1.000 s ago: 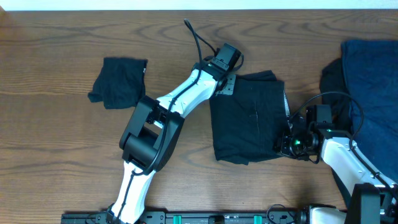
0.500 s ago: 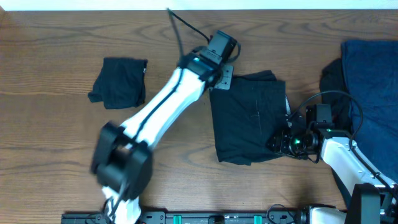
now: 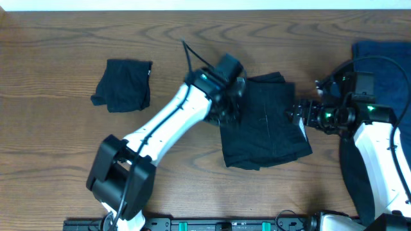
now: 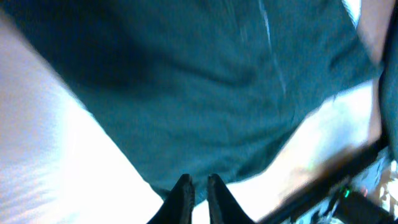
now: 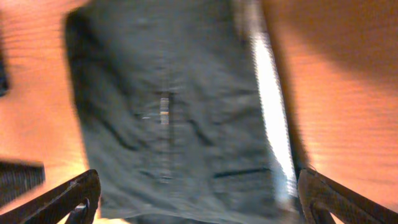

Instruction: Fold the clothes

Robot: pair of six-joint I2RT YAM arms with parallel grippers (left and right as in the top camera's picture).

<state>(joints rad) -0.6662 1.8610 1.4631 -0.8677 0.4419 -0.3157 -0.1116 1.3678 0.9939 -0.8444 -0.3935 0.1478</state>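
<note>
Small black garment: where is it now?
Overhead view: the small black garment lies on the left of the table, well left of the large folded black garment.

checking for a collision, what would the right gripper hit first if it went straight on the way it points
Likely the folded black garment, lying right ahead of the open right gripper; depth unclear.

The folded black garment (image 3: 266, 125) is partly hidden at its left edge by the left gripper (image 3: 226, 109); the navy garment (image 3: 385, 77) right of it is cropped.
</note>
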